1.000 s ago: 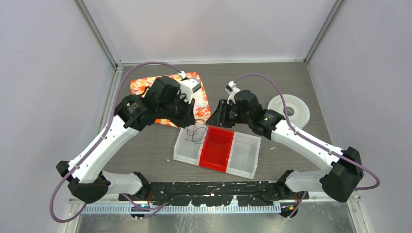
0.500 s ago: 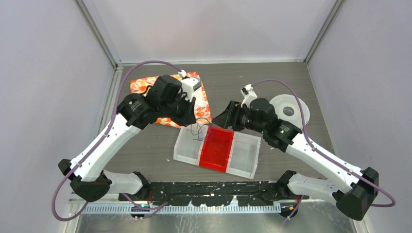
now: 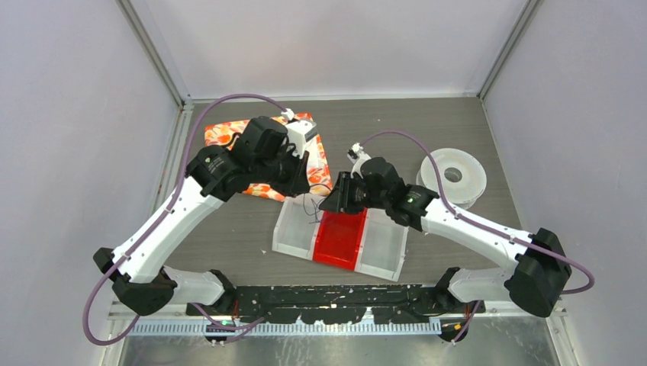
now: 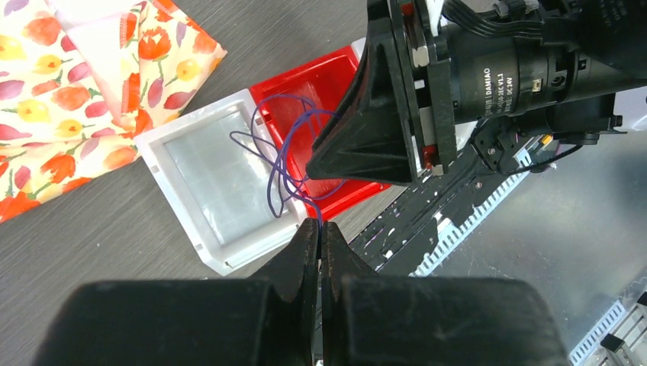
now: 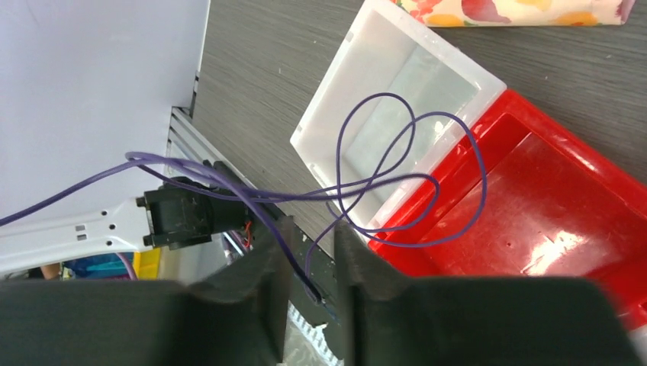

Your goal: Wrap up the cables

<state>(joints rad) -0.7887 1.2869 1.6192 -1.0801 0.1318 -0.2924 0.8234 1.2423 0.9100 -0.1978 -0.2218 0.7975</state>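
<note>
Right gripper (image 3: 329, 204) back (over tray rim (image 3: 278, 232))

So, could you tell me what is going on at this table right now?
A thin purple wire is being handled above a three-part tray. The left gripper is pinched shut on the wire, whose loose loops hang over the tray's white and red sections. The right gripper is open, with the wire passing between its fingers but not clamped.

Even, bright light casts only soft shadows.
</note>
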